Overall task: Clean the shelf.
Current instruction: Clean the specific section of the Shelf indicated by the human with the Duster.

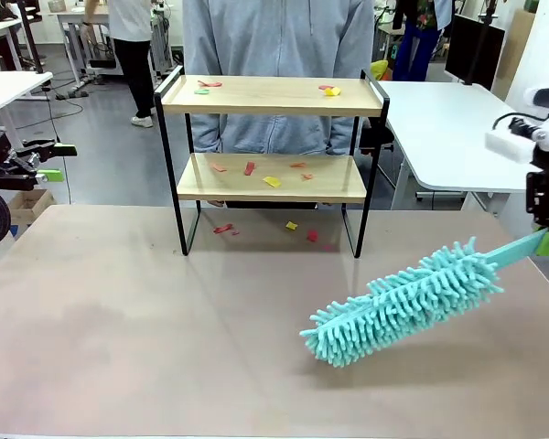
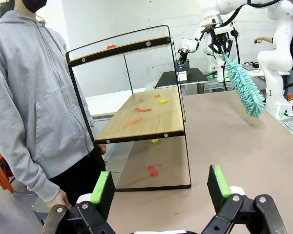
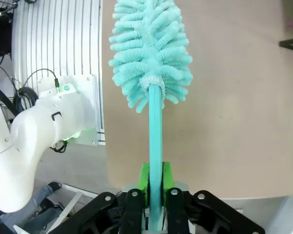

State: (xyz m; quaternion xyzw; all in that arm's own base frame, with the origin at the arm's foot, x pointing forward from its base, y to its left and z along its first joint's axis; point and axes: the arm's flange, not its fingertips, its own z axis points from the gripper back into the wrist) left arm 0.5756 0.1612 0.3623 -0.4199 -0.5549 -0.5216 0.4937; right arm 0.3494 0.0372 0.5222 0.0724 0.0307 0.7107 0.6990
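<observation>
Black-framed shelf [image 1: 270,95], two pale wood boards dotted with red and yellow scraps [image 1: 272,181]; right tool [image 3: 155,176] clamps the teal duster [image 1: 403,302], left tool [image 2: 159,180] gapes wide.

One shelf [image 1: 271,194] is standing, carrying two boards. Scraps [image 1: 272,181] are lying in three groups: four on the top board [image 1: 265,95], five on the lower board [image 1: 238,180], and three or four on the table [image 1: 119,302] beneath, where a red pair is blurring together. One duster [image 1: 403,302] is showing. Two grippers are showing: the left gripper [image 1: 55,161] and the right gripper [image 1: 546,240]. One person [image 1: 279,46] is standing behind.
</observation>
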